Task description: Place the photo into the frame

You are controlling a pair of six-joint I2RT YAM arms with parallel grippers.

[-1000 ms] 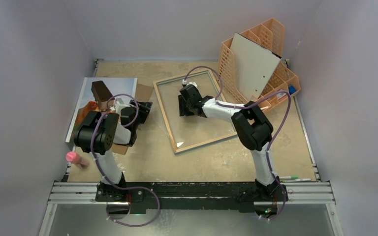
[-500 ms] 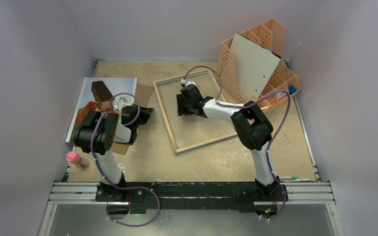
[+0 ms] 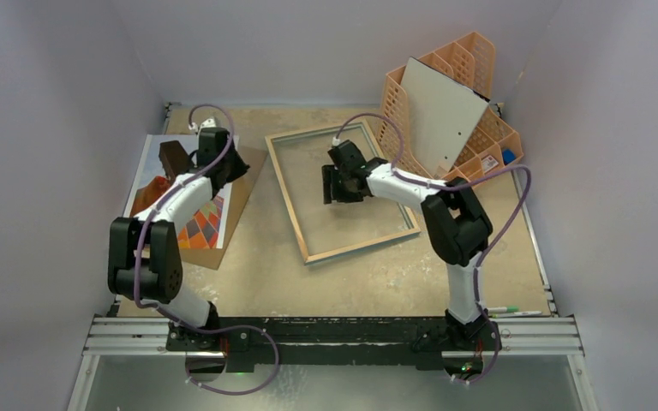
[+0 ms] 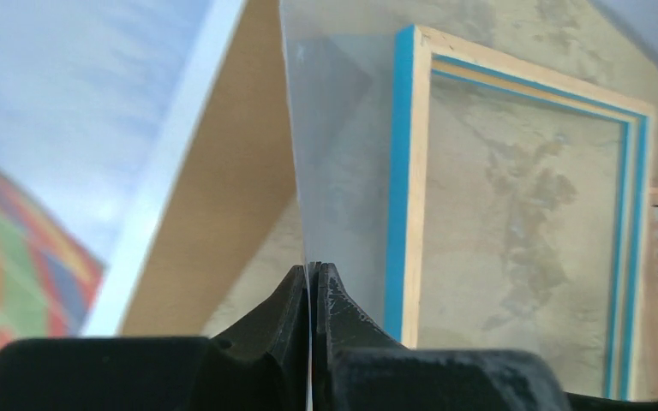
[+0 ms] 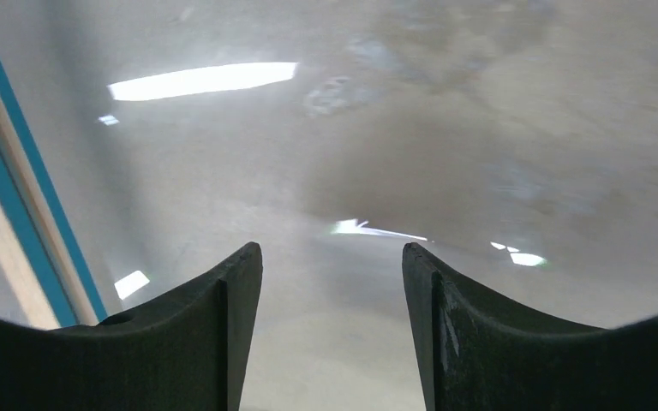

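L gripper [image 4: 313, 276]: black fingers pressed tight together, pinching the edge of a thin clear sheet [image 4: 343, 128]. The sheet is glossy and see-through, and rises from the fingertips toward the top centre of the L wrist view. Past it, on the right of that view, is the frame [image 3: 362, 246]: a big thin rectangle w/ a bright blue strip beside a pale wood rim.

In the top view the frame lies flat mid-table, slightly skewed, wood side up, w/ the mottled beige tabletop [image 3: 377, 287] visible inside it. R gripper [image 5: 332, 282] is over the frame's interior, upper centre of the top view. Its fingers are spread apart w/ nothing btwn them. Below them is a shiny surface w/ light glints; can't tell if they touch it.

The photo [image 3: 206, 221] is a rectangular paper print w/ a white border, pale sky and an orange/red/multicolour diamond pattern. It lies flat at centre-left of the top view, w/ the L arm crossing over it. A plain brown hardboard backing [image 3: 240, 199] lies under it and pokes out on its right. Photo and frame are well apart.

Upper right: an orange lattice organiser [image 3: 490, 128] w/ a smooth grey-white board [image 3: 441, 111] leaning in it.
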